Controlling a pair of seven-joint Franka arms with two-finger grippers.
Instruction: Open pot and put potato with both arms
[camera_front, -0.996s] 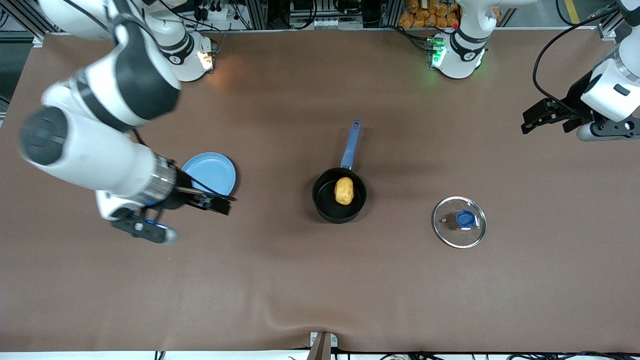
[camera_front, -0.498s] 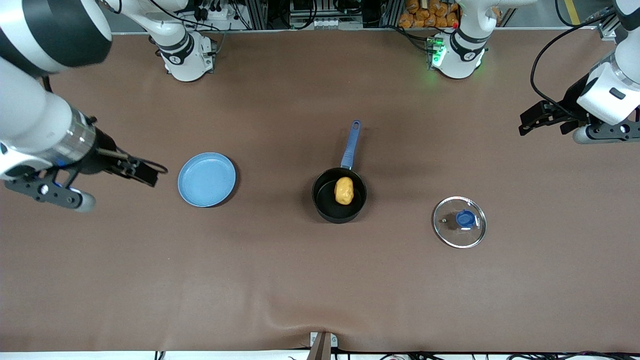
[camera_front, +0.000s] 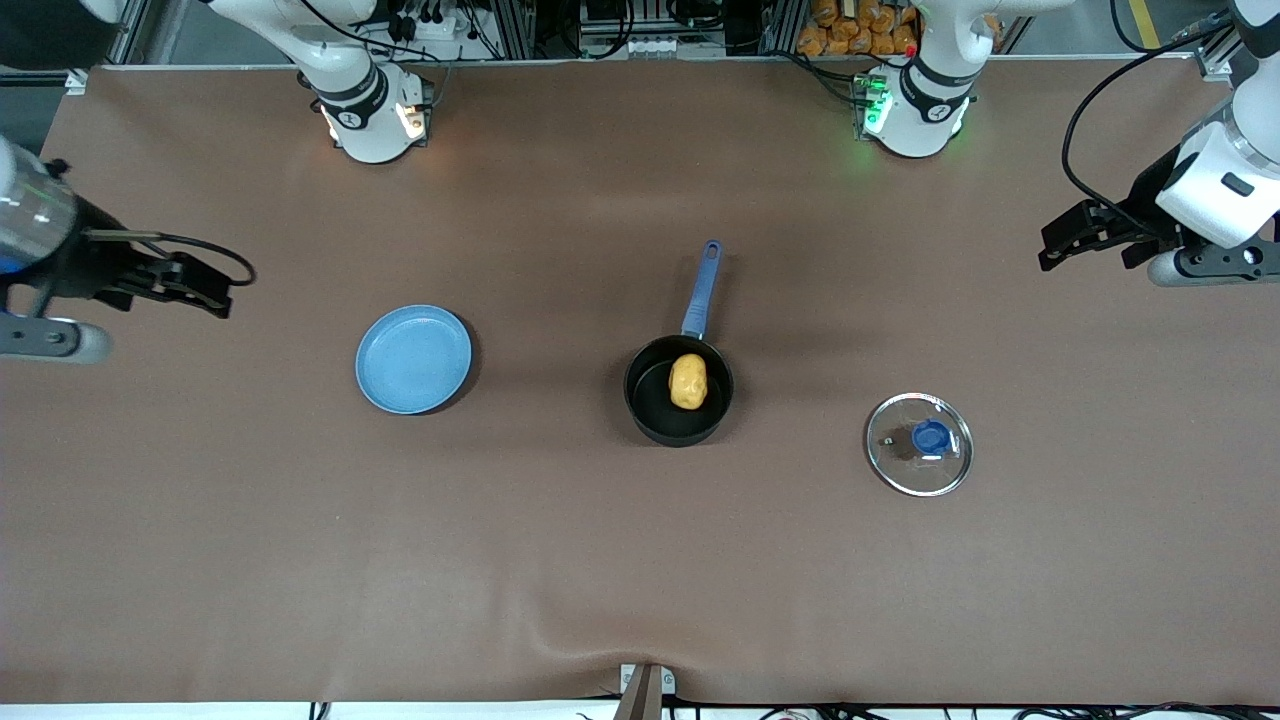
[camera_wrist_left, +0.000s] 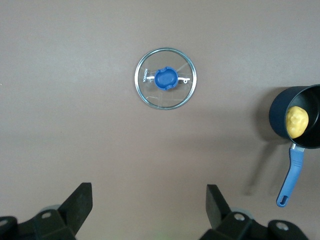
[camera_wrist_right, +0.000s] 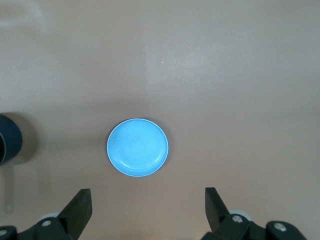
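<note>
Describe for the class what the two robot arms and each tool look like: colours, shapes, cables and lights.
Both arms are white, rounded and jointed, with black bands. The left arm's base glows green; the right arm's base glows orange-white. The left tool and the right tool are black with two flat fingers. Black cables loop along both wrists.

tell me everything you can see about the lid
The lid is a round disc of clear glass with a shiny steel rim and a blue knob at its centre. It lies flat, knob up, on the brown table, off the pot and apart from it, toward the left arm's end. Nothing touches it.
</note>
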